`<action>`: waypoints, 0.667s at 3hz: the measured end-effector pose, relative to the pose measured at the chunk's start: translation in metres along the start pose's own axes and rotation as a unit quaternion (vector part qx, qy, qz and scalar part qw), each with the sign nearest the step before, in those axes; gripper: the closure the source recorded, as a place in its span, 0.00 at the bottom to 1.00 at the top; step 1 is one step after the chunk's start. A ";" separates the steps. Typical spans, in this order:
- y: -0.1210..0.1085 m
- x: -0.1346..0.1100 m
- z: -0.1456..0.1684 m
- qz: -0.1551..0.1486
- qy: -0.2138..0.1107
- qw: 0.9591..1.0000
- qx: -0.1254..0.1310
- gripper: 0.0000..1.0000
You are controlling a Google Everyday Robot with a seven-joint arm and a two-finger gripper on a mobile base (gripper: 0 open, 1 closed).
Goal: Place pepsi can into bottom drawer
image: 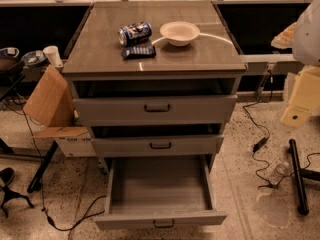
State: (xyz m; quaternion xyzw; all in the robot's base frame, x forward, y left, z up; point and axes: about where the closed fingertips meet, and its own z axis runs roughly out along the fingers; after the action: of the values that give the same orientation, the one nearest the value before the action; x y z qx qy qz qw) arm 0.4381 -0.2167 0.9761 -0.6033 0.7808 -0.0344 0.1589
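The pepsi can (135, 33), blue with white and red markings, lies on its side on the cabinet top (200, 54), left of centre. The bottom drawer (159, 220) is pulled far out toward me, and its plain grey interior holds nothing. My gripper (284, 36) shows as a pale yellowish part at the right edge, beside the white arm (307, 29). It is well above the cabinet top, well to the right of the can and touching nothing.
A flat dark snack packet (138, 51) lies just in front of the can, with a white bowl (179, 32) to its right. The two upper drawers (155, 109) stand slightly out. A cardboard box (47, 99) sits on the left. Cables (257, 146), a plastic bottle (277, 173) and a black rod (298, 176) lie on the floor at right.
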 end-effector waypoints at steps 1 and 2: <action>0.000 0.000 0.000 0.000 0.000 1.000 0.000 0.00; 0.001 -0.020 -0.007 -0.034 0.008 0.999 0.030 0.00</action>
State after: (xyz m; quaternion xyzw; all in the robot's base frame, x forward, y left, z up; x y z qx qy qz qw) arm 0.4395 -0.1986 0.9871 -0.6244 0.7594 -0.0684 0.1695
